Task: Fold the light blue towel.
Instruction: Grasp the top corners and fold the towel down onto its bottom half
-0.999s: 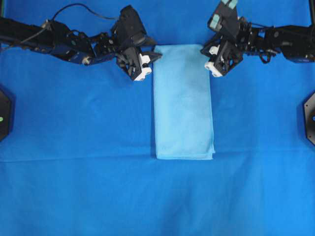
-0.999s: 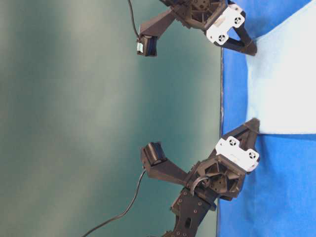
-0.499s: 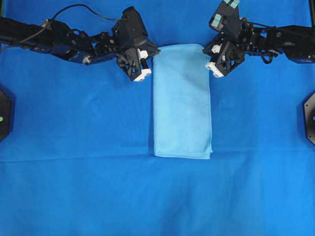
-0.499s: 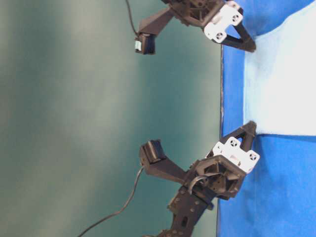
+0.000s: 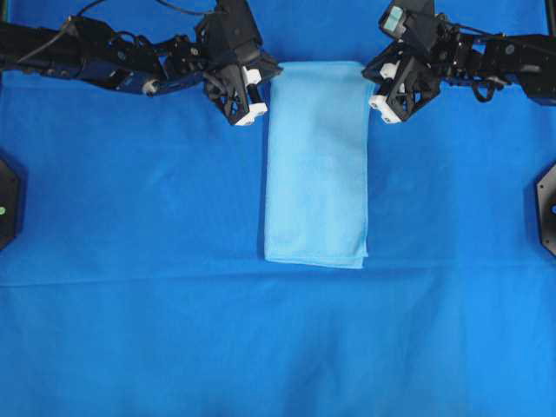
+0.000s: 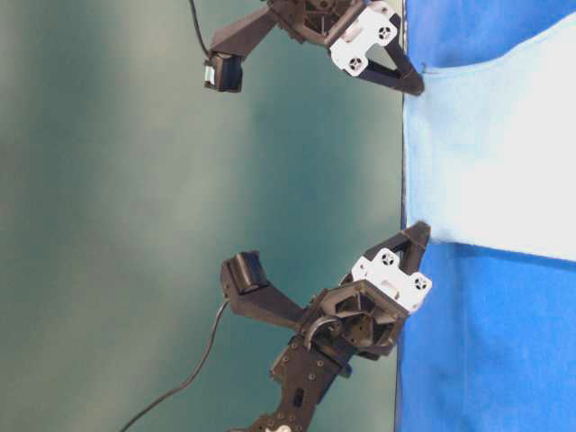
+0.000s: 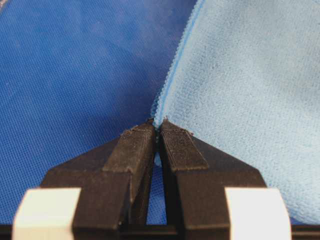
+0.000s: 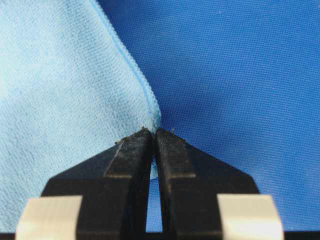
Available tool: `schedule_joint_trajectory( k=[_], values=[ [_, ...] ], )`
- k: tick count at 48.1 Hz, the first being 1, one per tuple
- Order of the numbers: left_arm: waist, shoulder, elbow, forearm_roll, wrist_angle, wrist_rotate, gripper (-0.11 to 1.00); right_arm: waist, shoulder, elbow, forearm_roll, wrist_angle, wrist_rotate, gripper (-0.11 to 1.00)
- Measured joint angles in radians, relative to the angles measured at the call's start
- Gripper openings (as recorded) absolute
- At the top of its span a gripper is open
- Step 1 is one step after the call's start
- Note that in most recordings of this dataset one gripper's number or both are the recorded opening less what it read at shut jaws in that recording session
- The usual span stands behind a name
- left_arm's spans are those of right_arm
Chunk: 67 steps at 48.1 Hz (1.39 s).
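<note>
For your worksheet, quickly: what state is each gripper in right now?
Left gripper: closed, pinching a far corner of the light blue towel.
Right gripper: closed, pinching the towel's other far corner.

Light blue towel, folded narrow.

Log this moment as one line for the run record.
left hand: shut on towel corner | right hand: shut on other far corner | towel: folded strip, far end lifted
</note>
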Motion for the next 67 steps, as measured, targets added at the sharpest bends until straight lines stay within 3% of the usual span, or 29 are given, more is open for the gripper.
schedule_joint_trajectory(
  k=[14,26,43,53,67],
  values=[
    [-0.052,-0.137,0.026,0.0,0.08,0.005,0.02,0.064,-0.126,0.0,0.006,0.103,0.006,0.03],
    [-0.16,-0.259,0.069,0.0,0.127,0.008,0.02,0.198,-0.252,0.006,0.038,0.224,0.031,0.03],
    [-0.35,-0.319,0.123,0.0,0.181,-0.041,0.02,0.411,-0.327,0.049,0.041,0.324,0.169,0.03],
    [-0.41,-0.253,0.143,-0.002,0.179,-0.077,0.02,0.492,-0.281,0.075,0.041,0.307,0.216,0.03],
    [-0.492,-0.127,0.15,-0.002,0.094,-0.132,0.02,0.565,-0.13,0.11,0.041,0.137,0.288,0.03]
  ],
)
